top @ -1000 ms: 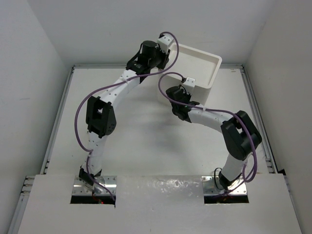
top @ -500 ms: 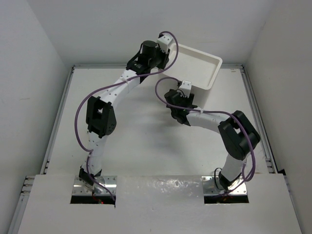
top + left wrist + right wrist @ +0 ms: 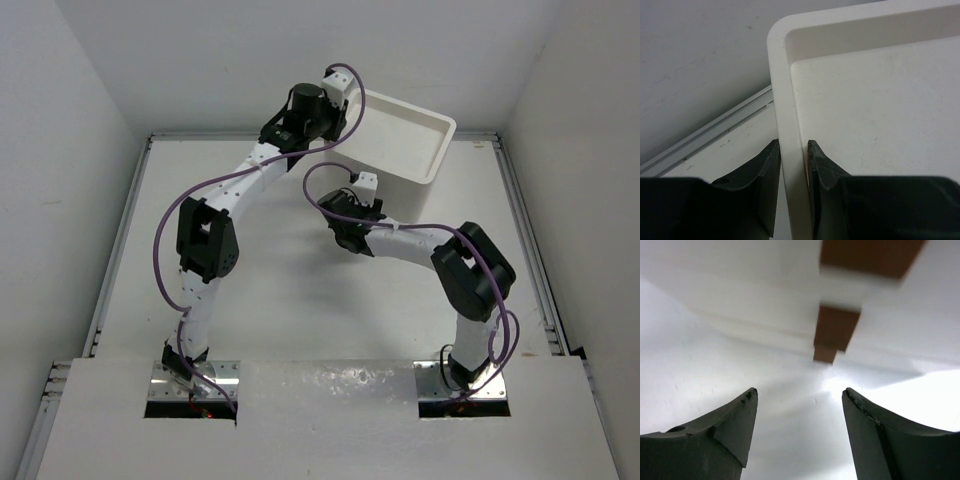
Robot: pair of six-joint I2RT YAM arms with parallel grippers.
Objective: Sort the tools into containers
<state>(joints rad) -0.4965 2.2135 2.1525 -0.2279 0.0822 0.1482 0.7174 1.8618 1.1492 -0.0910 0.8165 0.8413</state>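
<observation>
White plastic fills both wrist views. My left pincer (image 3: 792,150) is clamped narrow on the side rim of the white drawer unit (image 3: 410,165). One dark finger (image 3: 765,175) is pressed to the outside of the wall and the other sits inside the recessed top, just short of its rounded corner. My right pincer (image 3: 800,395) stands wide with nothing between its fingers (image 3: 740,420), low over the counter (image 3: 280,270) and pointed at the unit's front. Just ahead of and above that pincer, clear of both fingertips, three red-brown tabs (image 3: 836,335) stack one above another on the drawer fronts, blurred and a little right of the gap's centre. The blur hides whether any drawer is pulled out. From overhead, the unit lies beyond both pincers, the left at its far-left corner and the right near its front-left edge.
</observation>
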